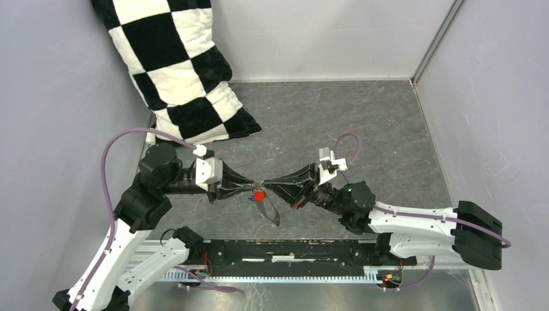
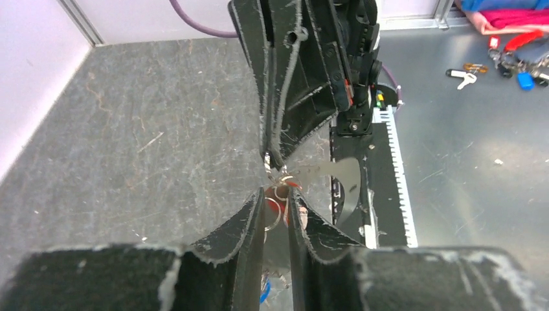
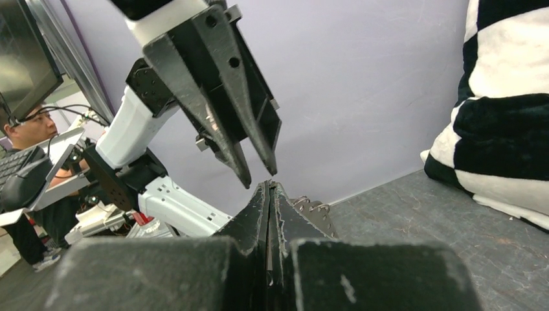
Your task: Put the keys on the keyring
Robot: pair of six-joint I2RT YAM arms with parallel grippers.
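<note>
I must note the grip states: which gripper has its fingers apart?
The left gripper: its tips stand apart, whereas the right gripper is pressed fully shut.

Seen from the left wrist: the left gripper (image 2: 278,206) reaches up from the near edge, its jaws a little apart, with the head of the red key (image 2: 274,196) and a small metal ring in the gap. The right gripper (image 2: 272,161) comes down from the far side, fingers pressed together, tips just above the red key. The keyring (image 2: 338,173), a pale grey band, curves away right from that meeting point. A sliver of the blue key (image 2: 264,293) shows low between the near fingers. Beyond lies the scratched grey counter (image 2: 142,142); at far right are loose spare keys (image 2: 518,65) and folded cloth (image 2: 511,14).
</note>
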